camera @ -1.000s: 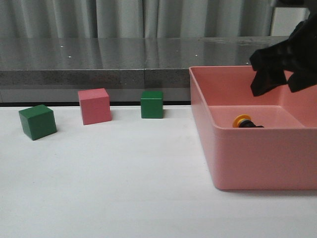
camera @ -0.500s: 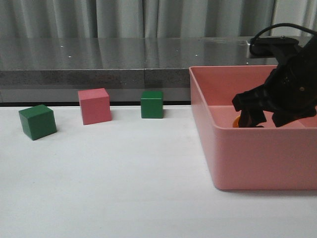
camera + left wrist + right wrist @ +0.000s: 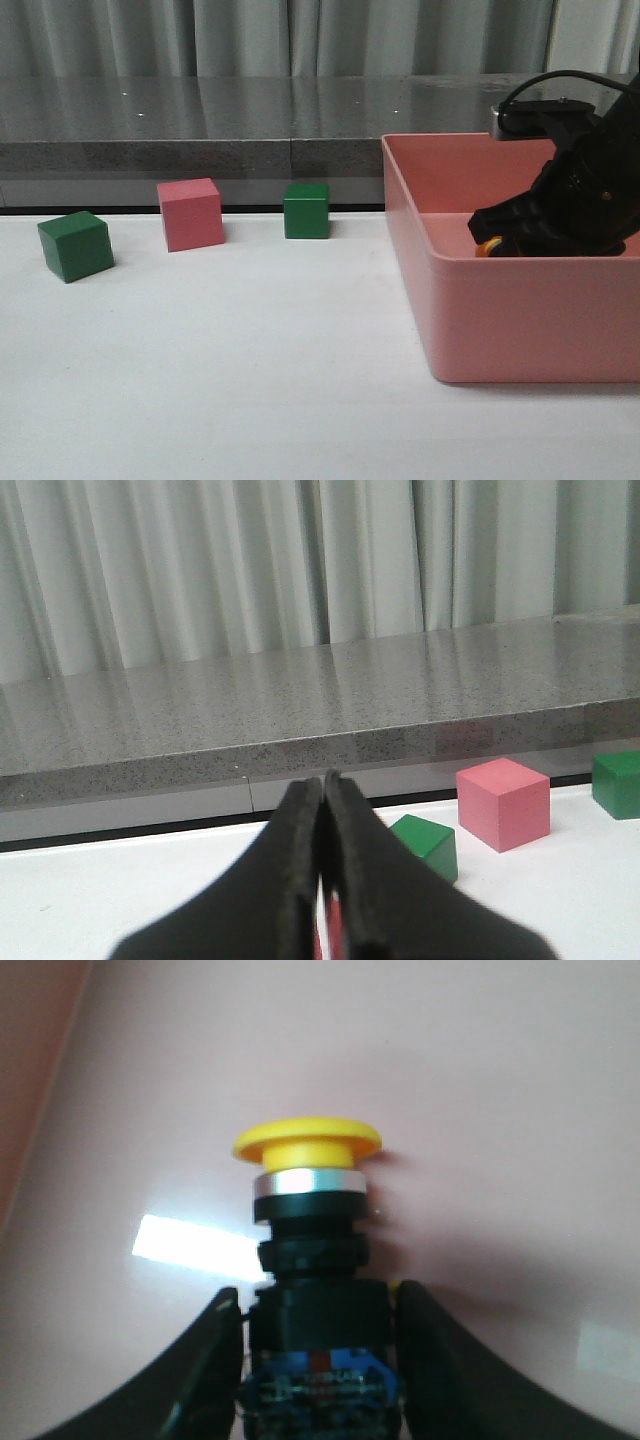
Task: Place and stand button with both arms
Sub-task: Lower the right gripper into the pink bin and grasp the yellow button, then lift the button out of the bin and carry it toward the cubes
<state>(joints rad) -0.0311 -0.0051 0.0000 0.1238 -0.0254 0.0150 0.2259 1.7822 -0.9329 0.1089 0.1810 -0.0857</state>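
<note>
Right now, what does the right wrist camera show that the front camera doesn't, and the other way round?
Only the right wrist view shows the button whole: yellow cap, silver ring, black barrel, blue base between the right gripper fingers. Only the front view shows the pink bin from outside, the pink cube and two green cubes. Both share the button's yellow cap and the bin's pink floor.

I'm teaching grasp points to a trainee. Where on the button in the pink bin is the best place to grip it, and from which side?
Grip the button on its black barrel, approaching from the base-block end along its length. It lies on its side, so the barrel offers opposite flanks between the wider yellow cap and base. The right pincer already straddles it there.
</note>
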